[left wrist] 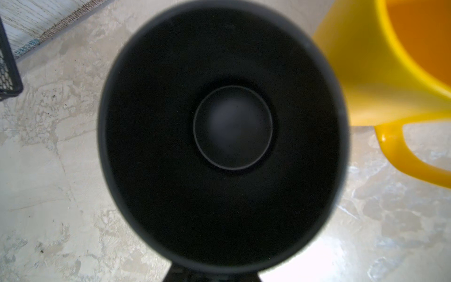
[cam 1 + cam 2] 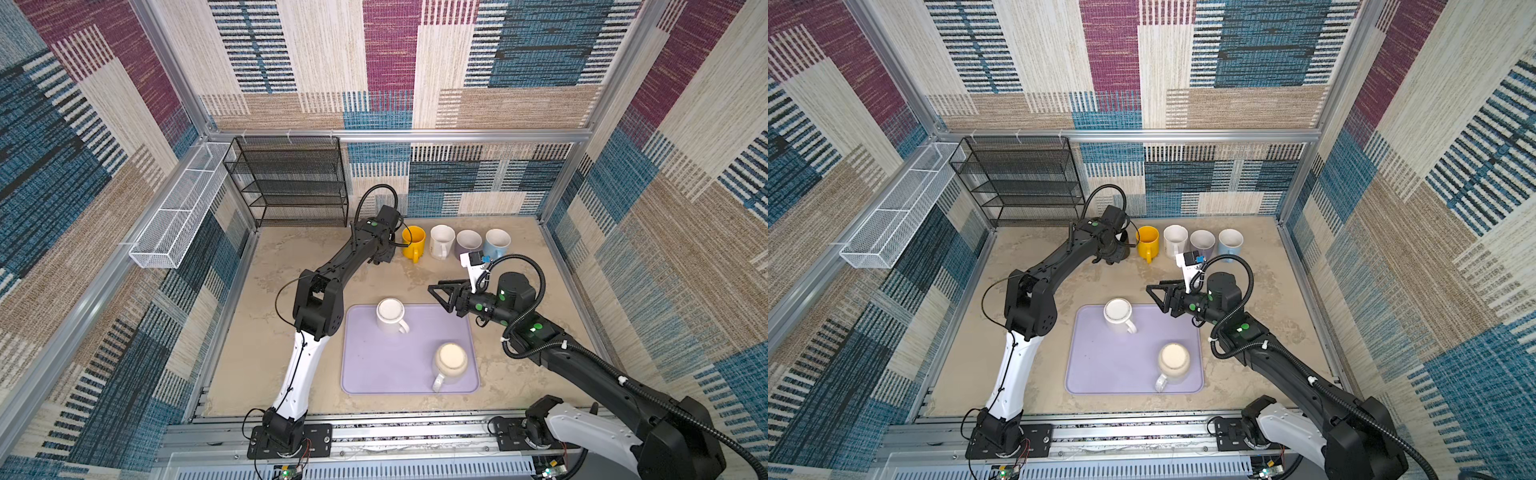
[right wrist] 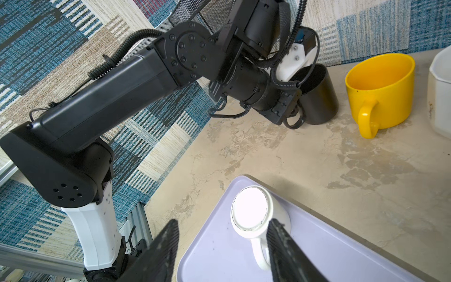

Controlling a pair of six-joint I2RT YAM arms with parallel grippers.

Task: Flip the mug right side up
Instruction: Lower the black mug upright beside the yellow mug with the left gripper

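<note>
So the left end effector (image 3: 292,117) was clamped shut on what looked like the handle of the black mug (image 3: 317,97). That mug stood on the tabletop (image 2: 270,332) at the far left end of the row, just beside the yellow mug (image 2: 412,243). The left wrist camera looked straight down into its open mouth, so it was already right side up. My guess is the handle grip was there to steady it while it got set in line with the others. It hadn't been let go yet.

The right end effector (image 3: 223,223) was empty, jaws roughly half open. It hovered over the far right edge of the tray (image 2: 374,374), pointing left at the white mug (image 2: 390,316). That one sat base-up in the tray's far left corner, handle toward the near right. A cream mug (image 2: 451,361) sat base-up in the near right corner. Seemed like the right arm was parked there to take the white one next.
</note>
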